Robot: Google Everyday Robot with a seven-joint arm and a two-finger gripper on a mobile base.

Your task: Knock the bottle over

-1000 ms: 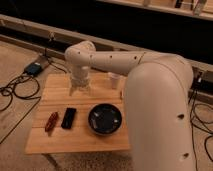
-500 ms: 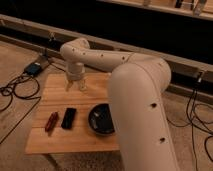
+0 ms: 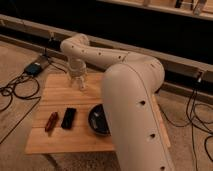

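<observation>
**Camera view.** The gripper [image 3: 77, 79] hangs pointing down over the far left part of the wooden table [image 3: 50, 142]. It ends the white arm [image 3: 127, 95], which enters from the lower right of the view and folds at a raised elbow, so that the wrist comes down from above. You cannot tell here whether the gripper is spread or pressed together.

The bottle [image 3: 84, 85] cannot be made out, even beside the gripper's tip. You cannot tell whether the two touch. The gripper sits well above the tabletop; a knock-over calls for no grasp.

On the near side of the table, well apart from the gripper, a red elongated object [image 3: 51, 121] and a flat black rectangular object [image 3: 68, 118] lie side by side. A dark bowl [image 3: 97, 120] sits to their right, partly hidden by the arm.

Do not judge the task as done, since the bottle cannot be seen. A sweep toward the table's middle would likely keep its fall on the wood.
</observation>
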